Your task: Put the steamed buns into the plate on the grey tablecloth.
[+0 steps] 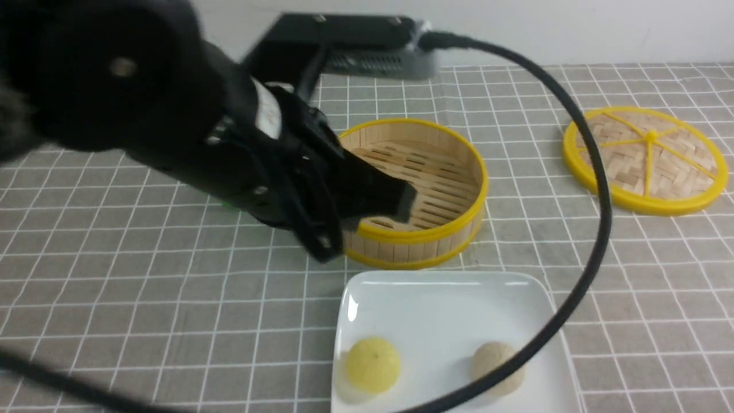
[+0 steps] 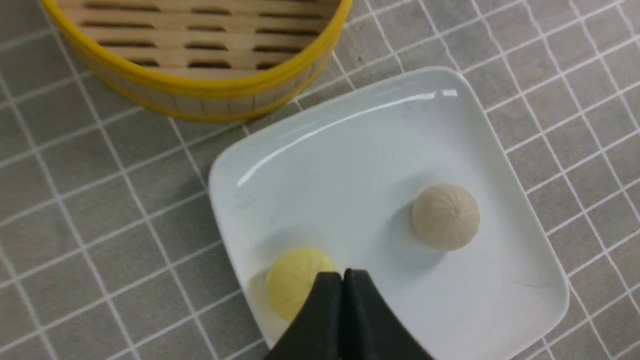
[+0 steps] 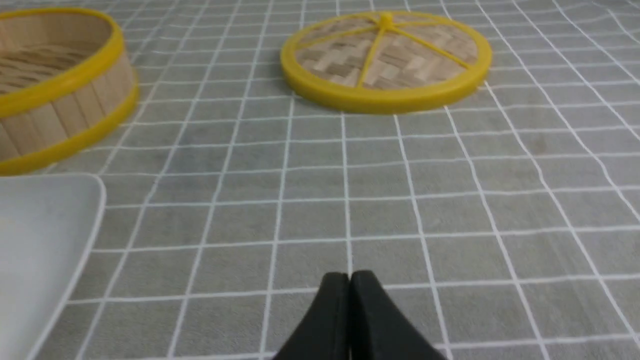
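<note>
Grey tablecloth (image 1: 143, 275) fills your front view; lower centre, the yellow bun (image 1: 373, 364) and beige bun (image 1: 490, 358) sit in the plate (image 1: 436, 310), your left tool (image 2: 343, 274) and right tool (image 3: 349, 276) pinched together, empty

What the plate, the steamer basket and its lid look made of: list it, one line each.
The plate: glazed ceramic or perhaps melamine; glossy white, with sharp light streaks.
The steamer basket: matte bamboo or pale wood slats; yellow bands look plastic.
The lid: woven bamboo strips inside a smooth yellow ring, probably plastic.
</note>
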Controlling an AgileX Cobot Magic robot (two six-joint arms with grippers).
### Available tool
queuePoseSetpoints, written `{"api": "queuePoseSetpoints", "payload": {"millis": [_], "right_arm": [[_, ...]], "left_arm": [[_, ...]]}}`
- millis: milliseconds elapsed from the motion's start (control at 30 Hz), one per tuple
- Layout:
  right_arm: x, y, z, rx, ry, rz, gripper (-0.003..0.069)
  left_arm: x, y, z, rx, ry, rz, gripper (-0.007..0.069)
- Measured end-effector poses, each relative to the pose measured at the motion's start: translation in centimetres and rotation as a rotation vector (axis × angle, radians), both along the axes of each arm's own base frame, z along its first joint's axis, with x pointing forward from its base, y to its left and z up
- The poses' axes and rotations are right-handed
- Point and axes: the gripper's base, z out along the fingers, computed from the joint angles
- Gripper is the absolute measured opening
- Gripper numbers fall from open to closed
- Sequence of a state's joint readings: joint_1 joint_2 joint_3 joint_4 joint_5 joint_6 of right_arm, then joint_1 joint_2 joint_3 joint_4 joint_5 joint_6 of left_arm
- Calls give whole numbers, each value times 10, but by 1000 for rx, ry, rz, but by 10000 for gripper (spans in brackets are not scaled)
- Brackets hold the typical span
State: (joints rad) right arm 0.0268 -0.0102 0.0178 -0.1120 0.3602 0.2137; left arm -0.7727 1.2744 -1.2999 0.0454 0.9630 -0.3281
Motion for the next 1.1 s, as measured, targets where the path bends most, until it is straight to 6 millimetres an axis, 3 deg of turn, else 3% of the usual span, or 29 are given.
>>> {"api": "queuePoseSetpoints", "payload": {"millis": [200,433,533,733,900,1100], "right_arm": [[-1,-3,-1,-3,18,-47,24],[-1,-3,-1,-3,21,-48,37],[-1,-3,-1,-3,21,-48,42],[-1,-3,-1,-1,21,-49,47],[-1,-3,-1,0,22,-49,54],[-1,-3,-1,0,23,-49,66]], "left_arm": [[-48,61,43,30,-129,43,4],[-106,124,62,-10,-220,92,6],[-125,143,42,-40,-262,89,8],[-132,146,-21,-142,-348,64,13],[-130,140,-42,-263,-369,81,18],[-126,137,-64,-220,-330,87,22]]}}
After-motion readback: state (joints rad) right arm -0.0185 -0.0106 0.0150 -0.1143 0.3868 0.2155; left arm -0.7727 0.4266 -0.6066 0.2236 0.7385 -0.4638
